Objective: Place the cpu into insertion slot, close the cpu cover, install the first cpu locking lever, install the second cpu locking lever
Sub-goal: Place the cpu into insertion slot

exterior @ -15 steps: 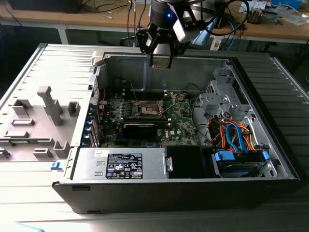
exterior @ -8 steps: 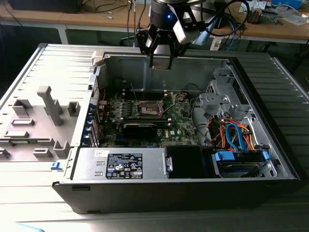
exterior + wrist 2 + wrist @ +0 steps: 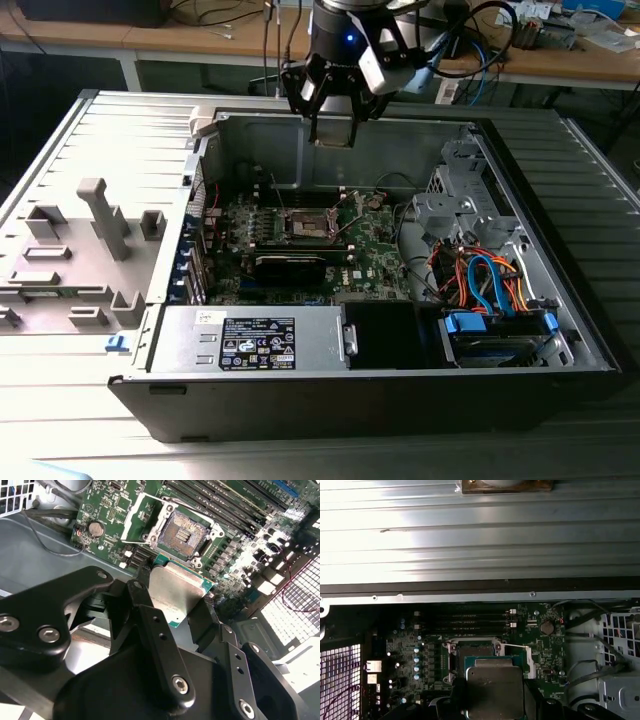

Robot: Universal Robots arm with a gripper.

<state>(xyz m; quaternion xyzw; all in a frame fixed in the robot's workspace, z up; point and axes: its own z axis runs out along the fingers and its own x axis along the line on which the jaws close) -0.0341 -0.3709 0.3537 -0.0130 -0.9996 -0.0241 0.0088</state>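
My gripper (image 3: 333,128) hangs above the open computer case, shut on the cpu (image 3: 175,591), a flat silver-topped chip with a green edge. In both wrist views the chip sits between the two black fingers (image 3: 140,597), above the board. The insertion slot (image 3: 185,532) lies uncovered below and slightly ahead of the chip, a dark square with a silver rim on the green board (image 3: 375,250). The cpu cover (image 3: 136,517) stands flipped open beside the slot. In the first wrist view the cpu (image 3: 494,685) overlaps the near edge of the insertion slot (image 3: 475,650). A thin locking lever (image 3: 514,645) sticks out by the socket.
The case walls (image 3: 400,150) ring the board. Memory slots (image 3: 465,620) run along one side of the socket. Coloured cables (image 3: 480,280) and a drive cage (image 3: 455,200) fill the exterior view's right. A power supply (image 3: 255,340) sits at the front. A grey fixture (image 3: 100,215) stands on the exterior view's left.
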